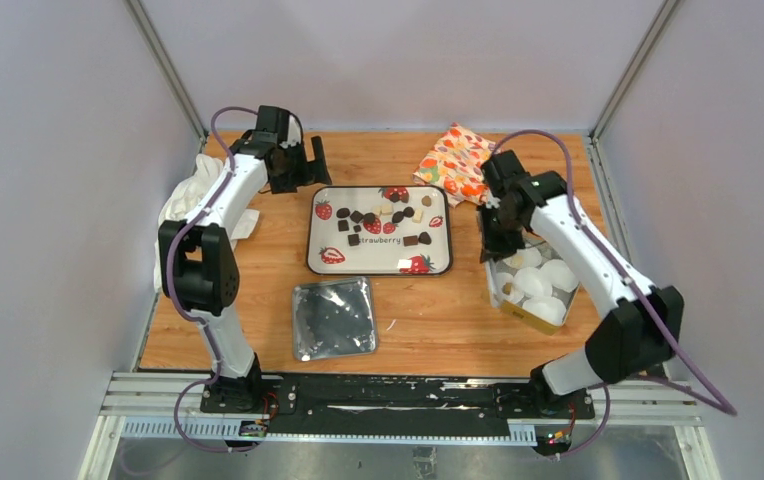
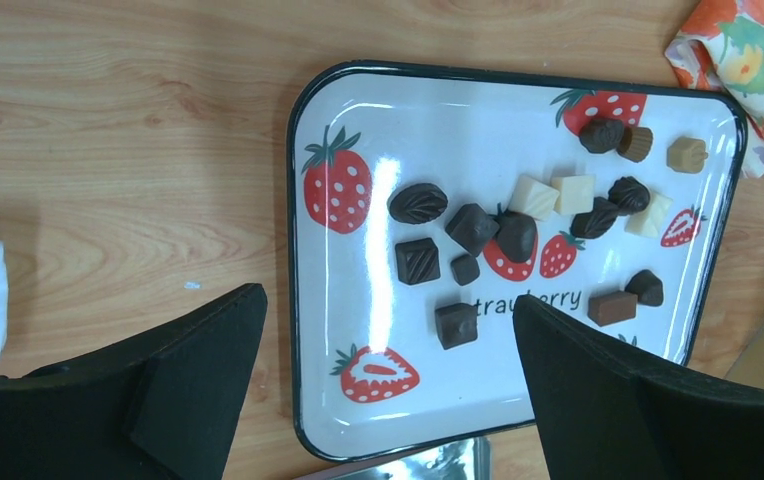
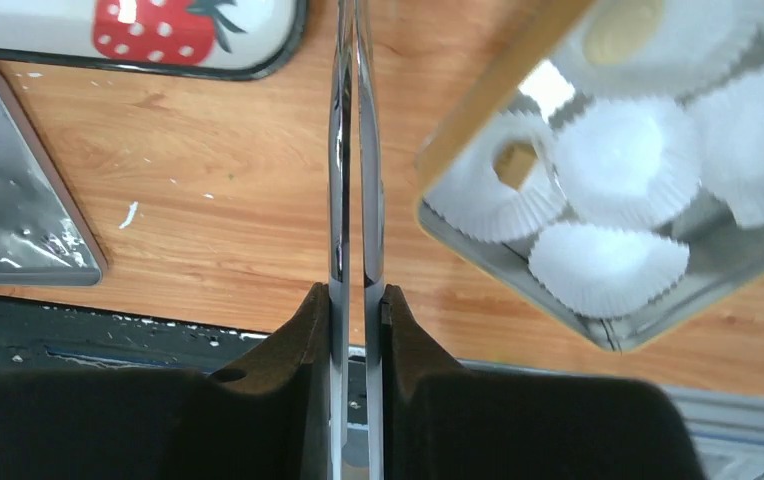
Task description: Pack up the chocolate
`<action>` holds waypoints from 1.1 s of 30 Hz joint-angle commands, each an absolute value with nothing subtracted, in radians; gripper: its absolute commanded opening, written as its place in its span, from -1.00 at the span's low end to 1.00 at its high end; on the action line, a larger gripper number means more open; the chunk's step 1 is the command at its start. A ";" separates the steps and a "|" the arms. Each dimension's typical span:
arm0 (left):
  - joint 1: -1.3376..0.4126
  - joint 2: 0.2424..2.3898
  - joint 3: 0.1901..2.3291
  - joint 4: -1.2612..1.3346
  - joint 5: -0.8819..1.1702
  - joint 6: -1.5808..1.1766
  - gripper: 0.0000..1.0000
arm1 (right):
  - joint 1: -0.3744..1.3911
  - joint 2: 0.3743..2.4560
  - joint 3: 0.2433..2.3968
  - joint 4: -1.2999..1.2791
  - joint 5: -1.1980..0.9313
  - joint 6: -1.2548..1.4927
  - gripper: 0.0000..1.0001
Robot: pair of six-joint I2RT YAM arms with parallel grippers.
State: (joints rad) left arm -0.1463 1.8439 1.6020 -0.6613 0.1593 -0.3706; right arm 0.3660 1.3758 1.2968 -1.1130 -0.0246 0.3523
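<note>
Several small chocolates [image 1: 383, 222], dark, tan and cream, lie on the strawberry-print tray [image 1: 310, 240]. In the left wrist view the chocolates [image 2: 473, 228] are spread across the tray [image 2: 378, 200]. My left gripper [image 2: 386, 298] hangs open above the tray's corner and holds nothing; in the top view the left gripper [image 1: 303, 160] is at the tray's far left. My right gripper [image 3: 356, 290] is shut on metal tongs [image 3: 339, 150], whose blades stand nearly together, beside the box [image 3: 508, 283] of white paper cups. A tan chocolate [image 3: 518, 165] sits in one cup.
The box [image 1: 538, 285] stands at the right of the table. A shiny silver lid [image 1: 333, 318] lies in front of the tray. A colourful fruit-print cloth [image 1: 455, 160] lies at the back right, and a white cloth [image 1: 188, 195] at the left edge.
</note>
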 commanded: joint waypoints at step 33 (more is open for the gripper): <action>-0.132 1.761 1.575 -0.676 0.132 -0.354 1.00 | 0.591 1.885 1.509 -1.046 -0.003 0.123 -0.19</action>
